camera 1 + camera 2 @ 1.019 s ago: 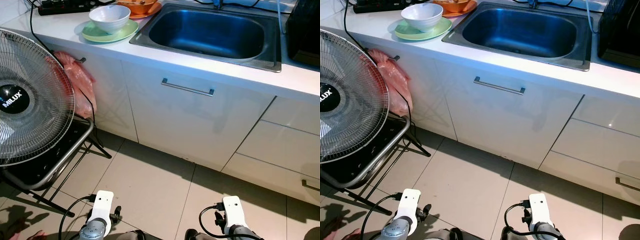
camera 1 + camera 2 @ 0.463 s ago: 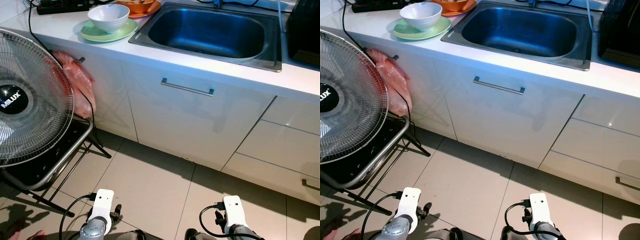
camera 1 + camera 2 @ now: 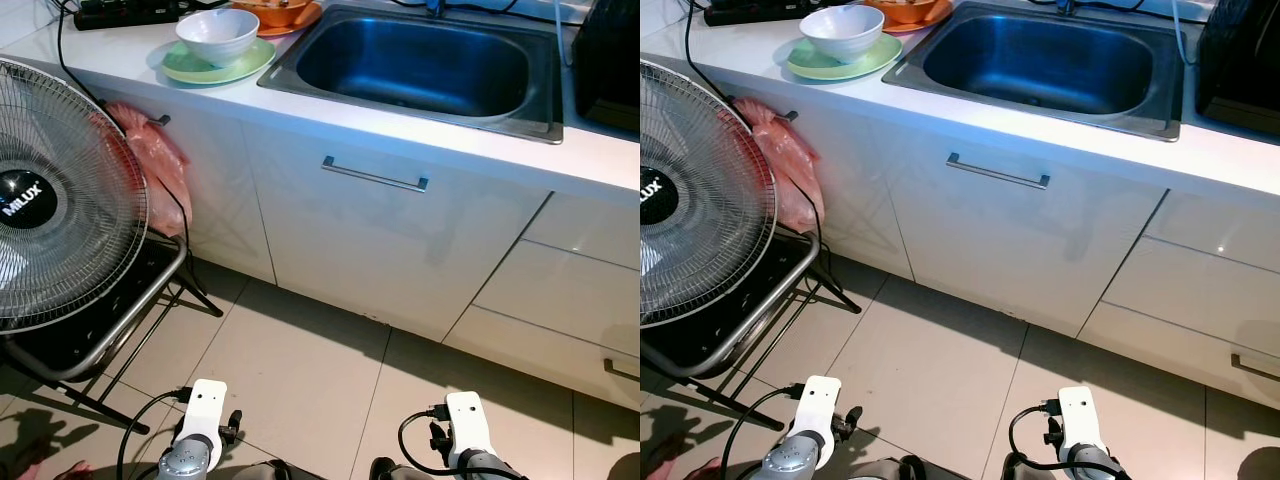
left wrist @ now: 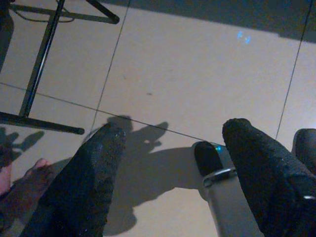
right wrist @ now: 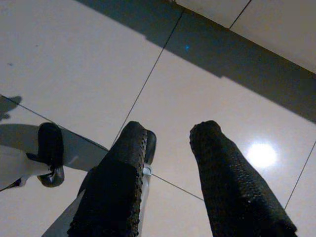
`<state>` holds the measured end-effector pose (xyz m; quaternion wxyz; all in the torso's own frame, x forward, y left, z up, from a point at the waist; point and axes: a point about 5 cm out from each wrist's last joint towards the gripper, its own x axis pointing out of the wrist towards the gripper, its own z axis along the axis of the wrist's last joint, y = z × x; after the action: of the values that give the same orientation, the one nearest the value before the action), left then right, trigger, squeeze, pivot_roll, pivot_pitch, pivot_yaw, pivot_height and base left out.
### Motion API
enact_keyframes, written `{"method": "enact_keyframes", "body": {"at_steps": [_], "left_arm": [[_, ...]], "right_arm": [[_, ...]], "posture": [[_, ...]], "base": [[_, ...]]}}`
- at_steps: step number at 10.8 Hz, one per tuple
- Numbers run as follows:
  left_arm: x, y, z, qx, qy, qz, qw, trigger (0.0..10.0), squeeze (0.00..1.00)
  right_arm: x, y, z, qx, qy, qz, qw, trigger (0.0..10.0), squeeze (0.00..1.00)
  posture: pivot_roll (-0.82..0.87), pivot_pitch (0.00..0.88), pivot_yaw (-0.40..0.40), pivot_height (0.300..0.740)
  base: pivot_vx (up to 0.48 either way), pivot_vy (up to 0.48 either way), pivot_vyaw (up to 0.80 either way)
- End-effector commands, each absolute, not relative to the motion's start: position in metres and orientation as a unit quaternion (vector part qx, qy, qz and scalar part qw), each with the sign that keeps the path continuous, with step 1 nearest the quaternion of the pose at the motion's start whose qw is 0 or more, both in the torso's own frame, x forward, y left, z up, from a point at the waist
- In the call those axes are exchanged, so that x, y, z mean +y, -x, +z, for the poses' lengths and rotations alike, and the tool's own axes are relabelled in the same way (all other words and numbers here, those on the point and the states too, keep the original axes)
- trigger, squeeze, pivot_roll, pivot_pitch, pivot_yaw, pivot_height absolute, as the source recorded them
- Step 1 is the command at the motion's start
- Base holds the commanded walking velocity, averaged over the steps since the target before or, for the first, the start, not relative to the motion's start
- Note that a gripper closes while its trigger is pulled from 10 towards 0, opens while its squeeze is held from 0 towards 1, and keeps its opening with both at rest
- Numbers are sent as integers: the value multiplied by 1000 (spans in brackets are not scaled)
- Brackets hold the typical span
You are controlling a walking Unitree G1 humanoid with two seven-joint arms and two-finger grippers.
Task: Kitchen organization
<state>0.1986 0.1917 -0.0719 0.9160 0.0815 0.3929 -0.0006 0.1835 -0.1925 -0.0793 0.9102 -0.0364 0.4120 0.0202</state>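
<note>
A white bowl [image 3: 217, 35] rests on a green plate [image 3: 190, 70] on the white counter [image 3: 330, 115], left of the steel sink [image 3: 420, 65]. Behind it is an orange dish [image 3: 285, 14]. Both arms hang low over the tiled floor, far below the counter: the left arm [image 3: 203, 425] and the right arm [image 3: 467, 428]. In the left wrist view, my left gripper [image 4: 173, 131] is open with bare floor tile between its fingers. My right gripper [image 5: 172, 129] is open as well and holds nothing.
A large fan [image 3: 60, 200] stands on a black metal chair [image 3: 110, 320] at the left, with a pink plastic bag [image 3: 155, 165] hanging beside it. Cabinet door with a bar handle [image 3: 375, 175] faces me; drawers [image 3: 570, 290] are at right. What looks like a person's bare foot [image 4: 22, 190] is near the left gripper.
</note>
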Motion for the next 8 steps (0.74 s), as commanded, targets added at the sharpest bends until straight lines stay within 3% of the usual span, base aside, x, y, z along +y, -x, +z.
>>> {"method": "enact_keyframes", "body": {"at_steps": [1, 5, 8], "left_arm": [[195, -192, -75, 405, -86, 3, 910, 10000, 0], [194, -191, -76, 405, -77, 9, 911, 10000, 0], [193, -190, -77, 407, -68, 15, 911, 10000, 0]], "right_arm": [[-192, -177, -82, 421, 33, 19, 906, 10000, 0], [-216, -180, -79, 409, -82, -107, 903, 10000, 0], [-219, -178, -79, 410, -85, -112, 901, 10000, 0]], "posture": [[-54, 106, 51, 740], [-54, 96, 49, 740], [-53, 115, 46, 740]], "base": [[0, 0, 0], [0, 0, 0], [0, 0, 0]]}}
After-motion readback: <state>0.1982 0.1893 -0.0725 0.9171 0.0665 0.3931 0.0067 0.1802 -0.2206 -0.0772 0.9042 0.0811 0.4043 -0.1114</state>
